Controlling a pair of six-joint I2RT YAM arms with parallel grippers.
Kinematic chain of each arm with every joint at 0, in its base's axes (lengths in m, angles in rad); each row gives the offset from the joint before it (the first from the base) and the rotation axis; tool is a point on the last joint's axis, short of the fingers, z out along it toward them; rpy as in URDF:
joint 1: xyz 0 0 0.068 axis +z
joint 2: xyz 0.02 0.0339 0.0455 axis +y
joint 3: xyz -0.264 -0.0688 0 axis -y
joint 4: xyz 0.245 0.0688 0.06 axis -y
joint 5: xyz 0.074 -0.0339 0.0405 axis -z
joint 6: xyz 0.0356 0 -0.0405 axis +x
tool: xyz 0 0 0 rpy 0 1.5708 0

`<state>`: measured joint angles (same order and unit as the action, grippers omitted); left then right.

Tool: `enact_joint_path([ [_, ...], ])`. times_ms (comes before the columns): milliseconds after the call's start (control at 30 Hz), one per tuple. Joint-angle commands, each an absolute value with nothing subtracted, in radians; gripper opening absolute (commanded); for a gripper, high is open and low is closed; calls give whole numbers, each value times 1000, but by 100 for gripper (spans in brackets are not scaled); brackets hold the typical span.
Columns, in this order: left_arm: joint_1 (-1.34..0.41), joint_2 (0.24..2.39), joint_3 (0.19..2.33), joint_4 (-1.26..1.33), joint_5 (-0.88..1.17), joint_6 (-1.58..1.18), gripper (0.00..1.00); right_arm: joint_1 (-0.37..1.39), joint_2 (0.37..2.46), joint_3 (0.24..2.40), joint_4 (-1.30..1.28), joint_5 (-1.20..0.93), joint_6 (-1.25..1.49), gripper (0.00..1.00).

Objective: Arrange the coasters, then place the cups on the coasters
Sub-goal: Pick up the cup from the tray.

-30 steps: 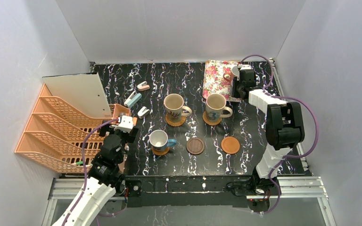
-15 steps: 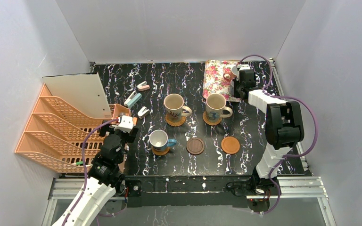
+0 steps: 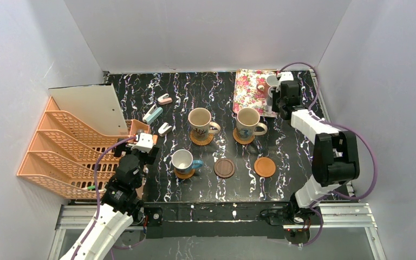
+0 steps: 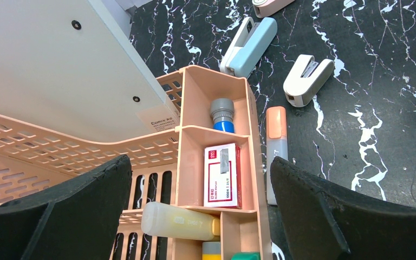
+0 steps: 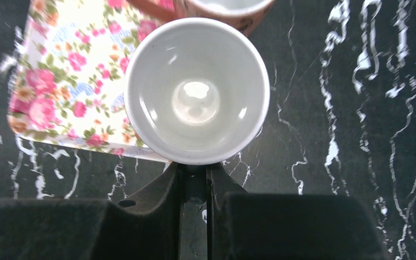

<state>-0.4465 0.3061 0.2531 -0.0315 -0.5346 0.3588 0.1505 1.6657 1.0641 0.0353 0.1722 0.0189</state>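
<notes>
Right pincer point(image 5: 195, 181) tight on cup point(image 5: 196, 89) at tray point(image 5: 59, 92) edge.

Top camera overlooks the whole table point(image 3: 184, 92); wrist cameras sit close (right shares the tray point(image 3: 249, 92)).

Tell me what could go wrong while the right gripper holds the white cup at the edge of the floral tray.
The right gripper grips the cup at one side only, so it may tilt or slip when carried.
A second cup stands right behind it; a move could knock it.
The beige cup stands near the way to the free orange-brown coaster and might be bumped.
</notes>
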Motion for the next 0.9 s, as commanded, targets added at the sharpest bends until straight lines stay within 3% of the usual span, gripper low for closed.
enact_joint_path([
  [0, -442, 306, 247, -31, -538, 356, 98, 145, 1542, 1052, 196, 174, 2, 1],
  [400, -442, 305, 247, -31, -538, 357, 98, 145, 1339, 967, 281, 119, 2, 1],
  [867, -442, 308, 247, -31, -540, 357, 98, 145, 1194, 898, 303, -165, -40, 1],
])
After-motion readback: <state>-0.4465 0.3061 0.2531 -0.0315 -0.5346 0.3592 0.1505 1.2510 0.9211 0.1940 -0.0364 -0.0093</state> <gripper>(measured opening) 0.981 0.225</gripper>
